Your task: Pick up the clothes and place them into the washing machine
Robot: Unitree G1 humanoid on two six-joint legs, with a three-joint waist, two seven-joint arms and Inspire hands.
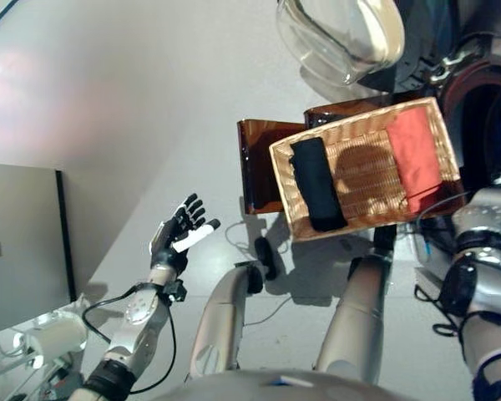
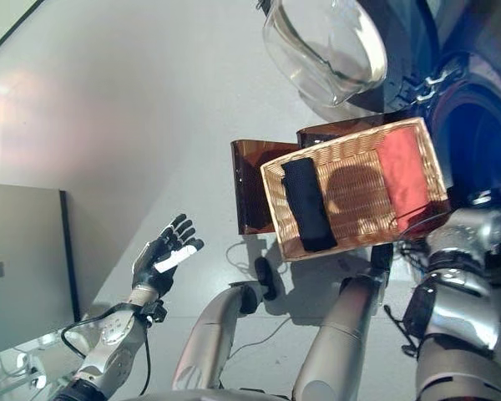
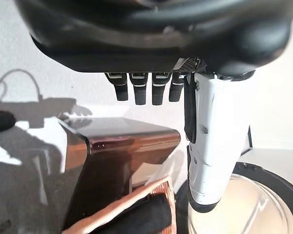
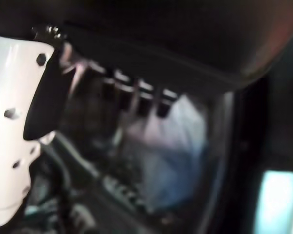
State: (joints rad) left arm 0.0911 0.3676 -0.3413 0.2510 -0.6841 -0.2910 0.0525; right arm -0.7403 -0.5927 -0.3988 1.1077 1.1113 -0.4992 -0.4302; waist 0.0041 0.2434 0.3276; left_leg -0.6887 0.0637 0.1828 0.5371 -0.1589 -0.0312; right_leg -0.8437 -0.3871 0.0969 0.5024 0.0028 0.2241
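Note:
A wicker basket [image 1: 351, 124] rests on a brown stool [image 1: 259, 167] in front of me. Inside it a folded black cloth [image 1: 317, 184] lies at the left and a red cloth [image 1: 416, 154] at the right. My left hand [image 1: 177, 238] is raised over the floor left of the basket, open and empty, apart from everything. My right arm reaches past the basket's right end toward the washing machine's dark drum [image 1: 493, 109]. In the right wrist view my right hand [image 4: 185, 39] is open, its fingers [image 4: 136, 95] straight, with a pale bluish cloth [image 4: 176, 146] lying beyond them in the drum.
The washer's round glass door [image 1: 342, 33] hangs open above the basket. A grey cabinet [image 1: 21, 242] stands at the far left. Pale floor spreads between the cabinet and the stool.

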